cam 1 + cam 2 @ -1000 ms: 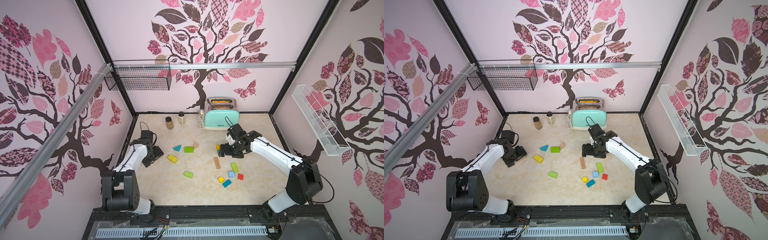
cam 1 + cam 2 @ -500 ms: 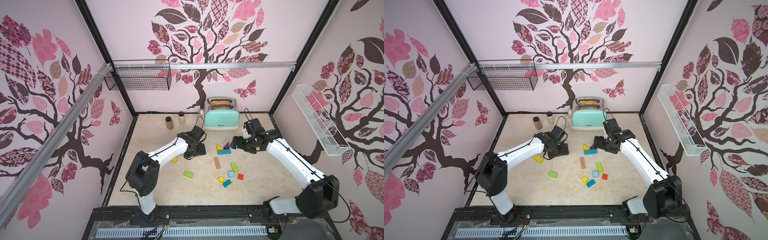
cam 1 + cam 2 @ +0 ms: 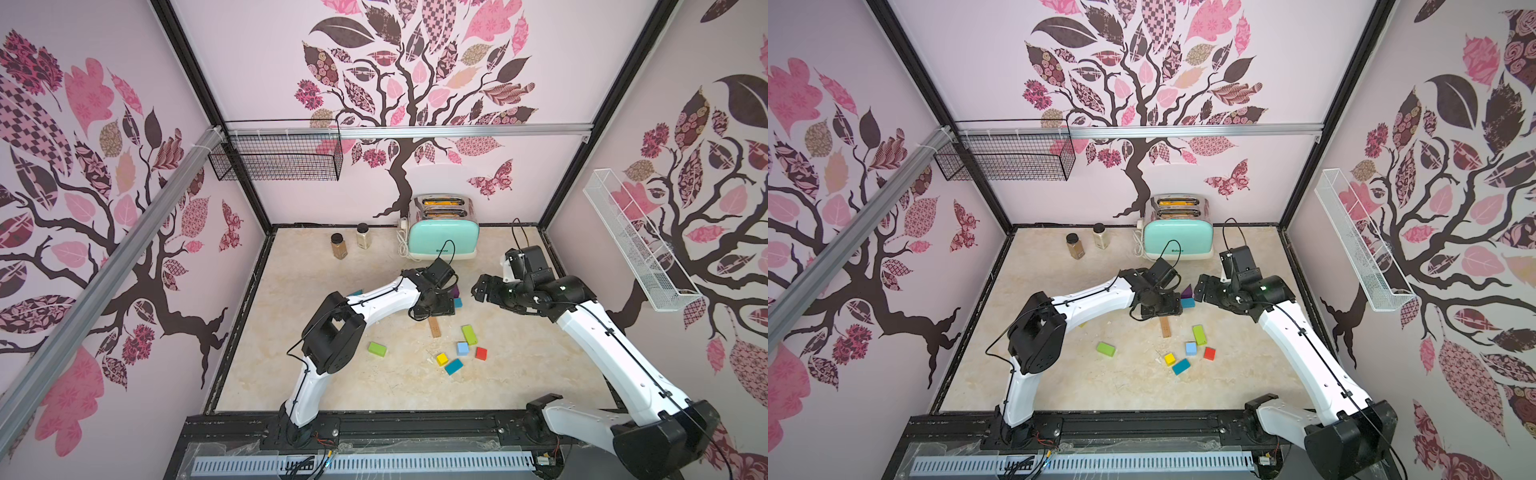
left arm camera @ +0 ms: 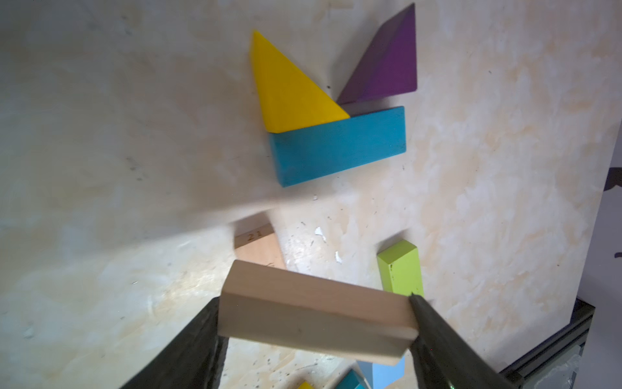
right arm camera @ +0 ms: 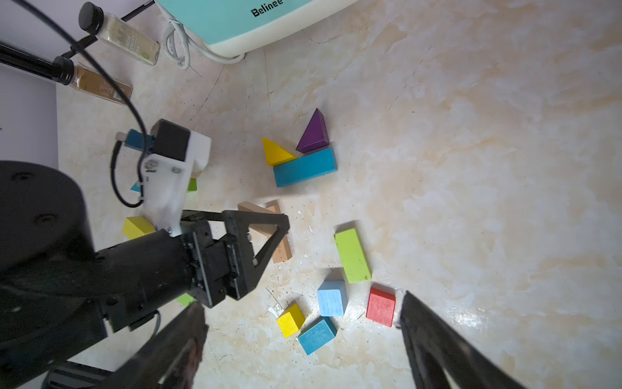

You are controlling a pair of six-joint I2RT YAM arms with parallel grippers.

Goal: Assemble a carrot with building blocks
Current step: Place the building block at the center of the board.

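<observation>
— Which blocks are joined?

— A teal bar [image 4: 336, 144] lies flat. A yellow wedge [image 4: 289, 91] touches its long side and a purple wedge [image 4: 387, 64] lies just beside, both toward 12 o'clock.

— The plain ones?

— One tan bar [image 4: 316, 316] is gripped by its ends in the left tool [image 4: 314, 303], above a second tan bar [image 3: 435, 327] lying flat.

— And the loose ones?

— From that second bar, a lime bar [image 3: 469, 334] lies at 3 o'clock and a green block [image 3: 377, 349] at 8. Around a light blue cube [image 3: 462, 348] sit a red cube [image 3: 481, 353] at 3, a yellow cube [image 3: 442, 359] at 8 and a teal block [image 3: 453, 366] at 7, all apart.
</observation>
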